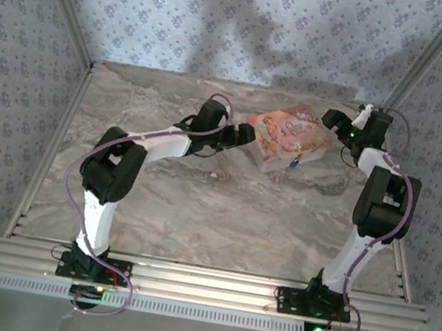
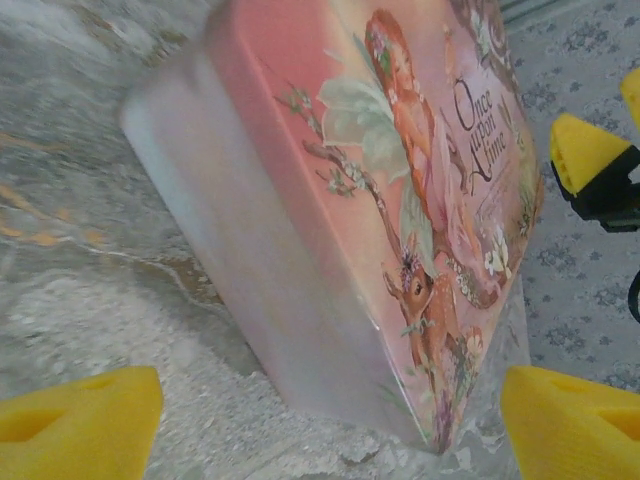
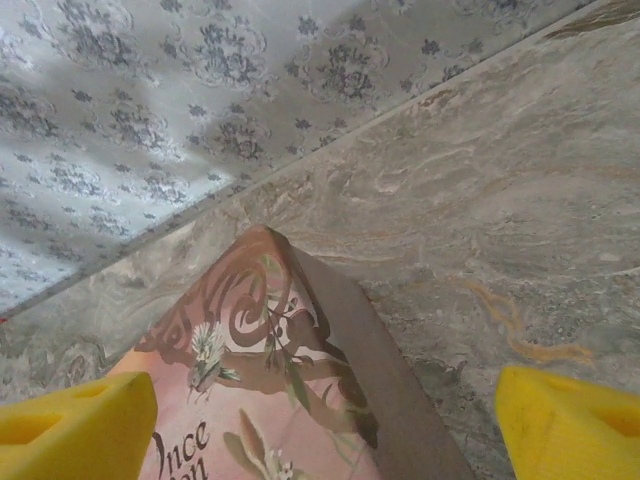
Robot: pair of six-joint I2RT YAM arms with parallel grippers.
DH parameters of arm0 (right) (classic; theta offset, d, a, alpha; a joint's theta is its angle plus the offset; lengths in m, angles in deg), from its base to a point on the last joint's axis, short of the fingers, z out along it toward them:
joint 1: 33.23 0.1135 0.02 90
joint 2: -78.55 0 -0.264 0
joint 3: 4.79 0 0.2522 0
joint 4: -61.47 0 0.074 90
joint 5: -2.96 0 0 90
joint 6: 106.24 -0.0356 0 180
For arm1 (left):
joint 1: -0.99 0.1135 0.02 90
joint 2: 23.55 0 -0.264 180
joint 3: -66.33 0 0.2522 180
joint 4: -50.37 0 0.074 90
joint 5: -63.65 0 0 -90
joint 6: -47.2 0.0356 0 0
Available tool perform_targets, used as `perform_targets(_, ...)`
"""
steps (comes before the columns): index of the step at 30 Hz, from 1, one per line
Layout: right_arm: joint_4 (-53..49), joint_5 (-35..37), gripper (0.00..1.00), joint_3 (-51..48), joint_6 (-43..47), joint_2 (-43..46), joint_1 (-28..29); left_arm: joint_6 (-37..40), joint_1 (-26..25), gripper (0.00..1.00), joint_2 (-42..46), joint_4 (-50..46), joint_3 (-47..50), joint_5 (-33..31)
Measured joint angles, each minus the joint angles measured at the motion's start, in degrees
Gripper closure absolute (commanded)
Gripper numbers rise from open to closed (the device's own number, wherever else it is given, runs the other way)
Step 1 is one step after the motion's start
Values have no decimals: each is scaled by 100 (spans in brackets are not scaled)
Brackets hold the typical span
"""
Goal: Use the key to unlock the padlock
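A flat pink illustrated box (image 1: 290, 135) lies at the back of the marble table. A tiny blue speck (image 1: 294, 164) on the box's near side could be the padlock; it is too small to be sure. The key is out of view. My left gripper (image 1: 241, 137) is at the box's left corner. In the left wrist view it (image 2: 325, 430) is open, with the box's corner (image 2: 330, 200) ahead between the yellow fingertips (image 2: 80, 420). My right gripper (image 1: 336, 122) hovers at the box's far right corner, open (image 3: 320, 430) above the lid (image 3: 250, 400).
Patterned walls (image 1: 228, 22) close in the table at the back and both sides, and the box sits near the back wall. The right gripper's yellow pads (image 2: 585, 150) show past the box in the left wrist view. Bare marble (image 1: 230, 210) lies between the box and the arm bases.
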Motion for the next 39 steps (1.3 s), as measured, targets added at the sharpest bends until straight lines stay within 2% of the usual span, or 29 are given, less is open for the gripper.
perform_targets(9,-1051,-356,19,785,684,-597,138,-376,-48,17,-745,162,-706,404)
perform_targets(18,-1744,-612,26,1134,1121,-702,280,-509,-55,21,-1198,157,-1161,671)
perform_targets(26,-1934,-654,27,1161,1386,-702,304,-494,-39,28,-1213,52,-1200,675)
perform_targets(33,-1899,-654,27,979,1532,-590,382,-341,4,29,-1158,-52,-1115,667)
perform_targets(39,-1886,-651,27,496,1530,-227,570,-179,28,29,-719,-175,-562,527)
